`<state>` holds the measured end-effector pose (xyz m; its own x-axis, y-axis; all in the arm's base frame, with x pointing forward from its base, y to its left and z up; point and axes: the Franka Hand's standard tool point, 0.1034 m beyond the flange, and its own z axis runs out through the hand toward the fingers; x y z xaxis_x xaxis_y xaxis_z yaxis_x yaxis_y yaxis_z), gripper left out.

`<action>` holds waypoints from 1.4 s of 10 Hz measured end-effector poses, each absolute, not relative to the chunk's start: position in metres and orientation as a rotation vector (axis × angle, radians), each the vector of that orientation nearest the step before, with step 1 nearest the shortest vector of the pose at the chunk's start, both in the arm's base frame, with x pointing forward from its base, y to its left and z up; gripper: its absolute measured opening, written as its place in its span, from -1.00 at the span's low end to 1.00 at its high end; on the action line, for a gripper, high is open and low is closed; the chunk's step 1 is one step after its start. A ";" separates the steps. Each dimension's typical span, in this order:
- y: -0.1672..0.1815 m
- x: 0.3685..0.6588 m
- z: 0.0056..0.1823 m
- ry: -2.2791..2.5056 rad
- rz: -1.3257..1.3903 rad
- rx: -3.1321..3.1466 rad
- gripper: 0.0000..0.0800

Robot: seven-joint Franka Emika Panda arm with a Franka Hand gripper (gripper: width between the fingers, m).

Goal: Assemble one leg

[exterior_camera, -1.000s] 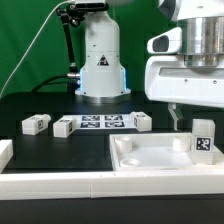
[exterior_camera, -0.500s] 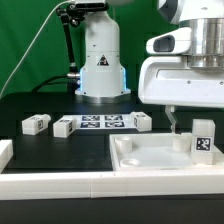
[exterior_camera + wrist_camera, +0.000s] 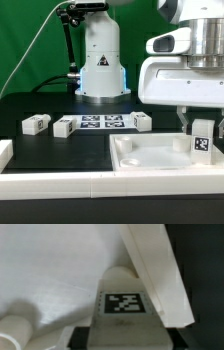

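So the biggest thing in the shot was the black table (image 3: 40, 100), with the robot's white base (image 3: 101, 55) sitting at the back against the green backdrop. Next down in size, the big white tray (image 3: 150, 160) with the raised rim sat at the front on the exterior view's right, and a long white rail (image 3: 60, 186) ran along the front edge with a white block (image 3: 4, 152) at its left end in that view. The arm's chunky white wrist housing (image 3: 185, 80) hung right over the tray's far right side. The marker board (image 3: 100, 123) lay flat behind the tray, near the base, with small white blocks around it: one (image 3: 36, 124) well off to the exterior view's left, one (image 3: 64, 128) just beside the board's left end and one (image 3: 141, 122) at its right end. The leg (image 3: 203, 140) stood upright at the tray's right side, tag facing the camera. The gripper (image 3: 202, 122) was down around its top, with a finger (image 3: 184, 120) close on each side, but I honestly couldn't tell if it was squeezing it or just straddling it. The wrist view showed the leg (image 3: 125, 303) right up close, tag and all, next to the tray's rim (image 3: 160, 274).
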<state>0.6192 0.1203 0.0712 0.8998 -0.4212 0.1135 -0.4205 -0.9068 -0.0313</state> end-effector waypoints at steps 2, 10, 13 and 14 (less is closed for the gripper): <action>0.120 0.619 0.071 0.722 -0.184 -3.044 -0.28; 0.118 0.622 0.070 1.900 -0.201 -2.361 -0.27; 0.120 0.623 0.068 2.239 -0.138 -1.944 -0.26; 0.121 0.623 0.068 2.318 -0.126 -1.827 -0.26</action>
